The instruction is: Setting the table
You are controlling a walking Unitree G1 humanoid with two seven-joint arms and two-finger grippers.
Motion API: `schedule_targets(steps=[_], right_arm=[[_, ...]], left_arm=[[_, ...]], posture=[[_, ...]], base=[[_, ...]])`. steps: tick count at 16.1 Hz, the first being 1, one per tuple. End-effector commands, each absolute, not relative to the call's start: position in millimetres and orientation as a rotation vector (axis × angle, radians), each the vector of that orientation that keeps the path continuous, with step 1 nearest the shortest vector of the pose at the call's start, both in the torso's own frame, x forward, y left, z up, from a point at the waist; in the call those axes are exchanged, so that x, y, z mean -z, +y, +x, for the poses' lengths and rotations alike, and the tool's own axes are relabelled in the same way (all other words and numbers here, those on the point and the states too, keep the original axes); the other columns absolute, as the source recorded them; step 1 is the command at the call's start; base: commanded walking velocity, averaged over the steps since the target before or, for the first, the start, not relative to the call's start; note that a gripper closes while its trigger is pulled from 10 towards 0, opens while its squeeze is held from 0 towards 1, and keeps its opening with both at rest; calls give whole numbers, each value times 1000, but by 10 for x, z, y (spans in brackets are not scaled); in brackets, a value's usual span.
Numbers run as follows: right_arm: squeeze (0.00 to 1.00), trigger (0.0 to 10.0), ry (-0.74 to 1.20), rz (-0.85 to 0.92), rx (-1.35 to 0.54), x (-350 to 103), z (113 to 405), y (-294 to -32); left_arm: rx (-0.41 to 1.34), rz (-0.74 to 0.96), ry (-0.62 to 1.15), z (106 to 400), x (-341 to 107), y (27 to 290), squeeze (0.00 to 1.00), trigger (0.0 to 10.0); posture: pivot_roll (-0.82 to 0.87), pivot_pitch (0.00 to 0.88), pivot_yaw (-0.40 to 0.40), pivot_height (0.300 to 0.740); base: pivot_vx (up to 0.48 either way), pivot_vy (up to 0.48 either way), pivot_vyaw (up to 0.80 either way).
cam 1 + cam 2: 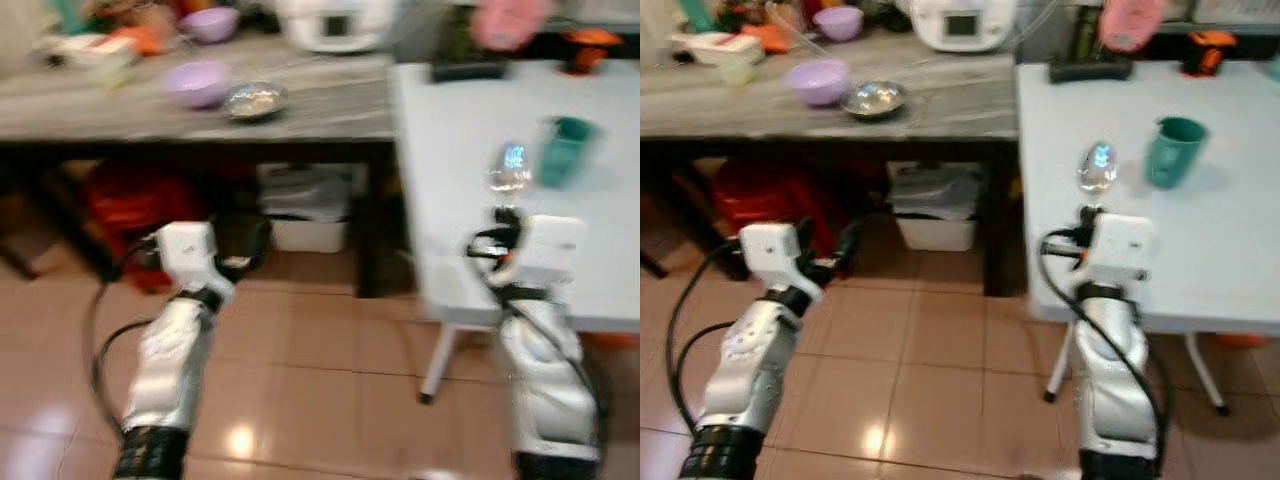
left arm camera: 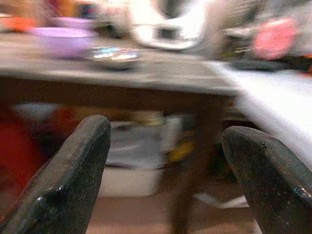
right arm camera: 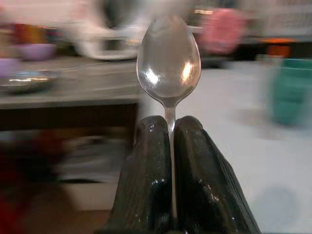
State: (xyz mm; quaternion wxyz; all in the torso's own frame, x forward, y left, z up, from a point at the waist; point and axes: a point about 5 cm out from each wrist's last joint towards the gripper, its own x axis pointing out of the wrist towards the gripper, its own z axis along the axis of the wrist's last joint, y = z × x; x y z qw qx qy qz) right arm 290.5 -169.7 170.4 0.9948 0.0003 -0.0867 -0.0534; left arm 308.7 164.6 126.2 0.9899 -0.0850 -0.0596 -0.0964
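Observation:
My right gripper (image 3: 169,126) is shut on the handle of a metal spoon (image 3: 168,58), whose bowl sticks up past the fingertips. In the eye views the spoon (image 1: 1097,167) hangs over the near left part of the white table (image 1: 1120,110). A teal cup (image 1: 1173,150) stands on that table, just right of the spoon. My left gripper (image 2: 165,141) is open and holds nothing; it hovers low in front of the dark wooden table (image 1: 840,115). On that wooden table sit a purple bowl (image 1: 818,79) and a steel bowl (image 1: 873,98).
A white rice cooker (image 1: 960,22), a second purple bowl (image 1: 838,20) and clutter sit at the back of the wooden table. Under it are a red stool (image 1: 765,200) and a white bin (image 1: 935,205). A pink object (image 1: 1127,20) and a black item (image 1: 1090,68) lie on the white table's far side.

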Motion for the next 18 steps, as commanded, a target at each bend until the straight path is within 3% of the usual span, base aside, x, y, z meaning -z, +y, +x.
schedule_targets(steps=[1, 5, 10, 18], right_arm=[[0, 10000, -193, -5, 131, -1746, 2888, -1774], [0, 10000, -189, -2, 128, -1737, 2885, -1778], [0, 10000, -191, 0, 124, -1731, 2874, -1777], [0, 10000, -189, 1, 110, -1704, 2875, -1747]], left_arm=[[195, -167, -123, 3091, -1269, 1614, 0, 10000], [179, -162, -115, 3094, -1251, 1630, 0, 10000], [226, -155, -138, 3060, -1279, 1615, 0, 10000], [241, -149, -133, 3050, -1269, 1623, 0, 10000]], posture=[[-114, 97, 73, 740], [-114, 97, 73, 740], [-114, 95, 76, 740], [-110, 92, 78, 740]], base=[[0, 439, 0], [0, 384, 0], [0, 0, 0], [360, 0, 0]])
